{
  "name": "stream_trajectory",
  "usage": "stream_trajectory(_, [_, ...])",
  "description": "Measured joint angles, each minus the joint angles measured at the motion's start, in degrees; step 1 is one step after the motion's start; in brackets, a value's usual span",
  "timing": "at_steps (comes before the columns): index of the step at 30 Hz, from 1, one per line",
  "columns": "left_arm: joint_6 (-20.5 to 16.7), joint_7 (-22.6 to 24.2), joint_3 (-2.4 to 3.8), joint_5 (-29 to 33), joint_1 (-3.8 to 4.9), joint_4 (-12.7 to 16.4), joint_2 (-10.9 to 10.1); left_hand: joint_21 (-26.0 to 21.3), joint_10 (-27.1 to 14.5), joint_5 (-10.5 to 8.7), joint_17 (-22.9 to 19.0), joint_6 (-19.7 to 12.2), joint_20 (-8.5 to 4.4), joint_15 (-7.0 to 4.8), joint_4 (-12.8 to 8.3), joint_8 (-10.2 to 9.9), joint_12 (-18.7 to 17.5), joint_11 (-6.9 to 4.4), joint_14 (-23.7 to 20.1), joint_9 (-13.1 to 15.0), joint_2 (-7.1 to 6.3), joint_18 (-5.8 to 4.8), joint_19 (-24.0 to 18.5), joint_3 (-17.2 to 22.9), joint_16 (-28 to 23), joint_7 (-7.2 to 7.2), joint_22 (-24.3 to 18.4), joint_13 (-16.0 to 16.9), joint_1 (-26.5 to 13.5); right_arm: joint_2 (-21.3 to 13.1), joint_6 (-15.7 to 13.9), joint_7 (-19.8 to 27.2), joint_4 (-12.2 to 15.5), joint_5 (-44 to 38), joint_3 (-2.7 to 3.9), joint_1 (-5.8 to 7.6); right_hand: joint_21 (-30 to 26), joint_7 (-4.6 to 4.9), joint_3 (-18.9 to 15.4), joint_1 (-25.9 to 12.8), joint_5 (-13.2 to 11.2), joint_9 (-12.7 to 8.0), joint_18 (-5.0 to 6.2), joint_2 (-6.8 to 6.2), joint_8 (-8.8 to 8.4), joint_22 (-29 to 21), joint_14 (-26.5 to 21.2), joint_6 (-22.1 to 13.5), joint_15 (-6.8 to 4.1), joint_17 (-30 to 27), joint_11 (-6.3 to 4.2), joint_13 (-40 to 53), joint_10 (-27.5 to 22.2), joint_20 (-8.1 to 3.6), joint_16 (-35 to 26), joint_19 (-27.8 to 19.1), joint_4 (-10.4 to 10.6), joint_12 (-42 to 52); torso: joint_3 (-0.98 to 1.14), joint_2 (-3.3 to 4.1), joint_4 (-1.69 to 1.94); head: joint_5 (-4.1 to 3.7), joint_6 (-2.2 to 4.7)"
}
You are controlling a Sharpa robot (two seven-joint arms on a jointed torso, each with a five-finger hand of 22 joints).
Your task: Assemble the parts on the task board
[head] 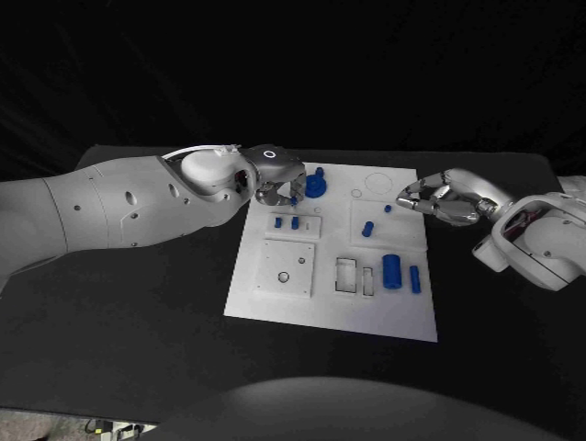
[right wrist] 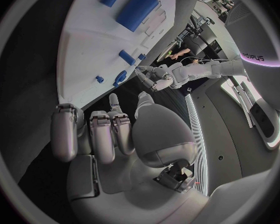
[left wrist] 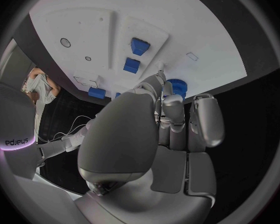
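Now the board (head: pixel 332 303) lies in the middle of the table (head: pixel 134 312), blue parts (head: pixel 392 269) on it. Left hand (head: pixel 277 180) hovers at its far edge beside a round part (head: pixel 316 186), fingers together, holding a small blue part. Right hand (head: pixel 439 197) hangs beside its far right corner, fingers curled, empty.

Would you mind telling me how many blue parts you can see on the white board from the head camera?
8: a round one by the left hand, a small one just behind it, two small blocks, a tiny one near the right hand, a peg, a large cylinder, a slim bar. The hands may hide others.
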Motion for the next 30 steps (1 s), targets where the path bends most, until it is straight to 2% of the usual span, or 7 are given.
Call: stream_trajectory(30, [2.08,-0.62,-0.02,0.08,-0.06,-0.32,0.07,-0.55,0.00,0.00,-0.78,-0.01,0.21,-0.01,-0.16,-0.22,-0.42,0.00,-0.41,-0.23,0.00,0.01,-0.21,0.16,-0.54,0.00,0.00,-0.24,0.00,-0.03,0.10,0.00,-0.01,0.00,0.00,-0.02,-0.21,0.00,-0.17,0.01,0.00,-0.06,0.00,0.01,0.00,0.04,0.00,0.00,0.00,-0.01,0.00,-0.02,0.00,0.00,0.00,0.00,0.17,0.00,-0.02,0.03,-0.03,-0.04,0.00])
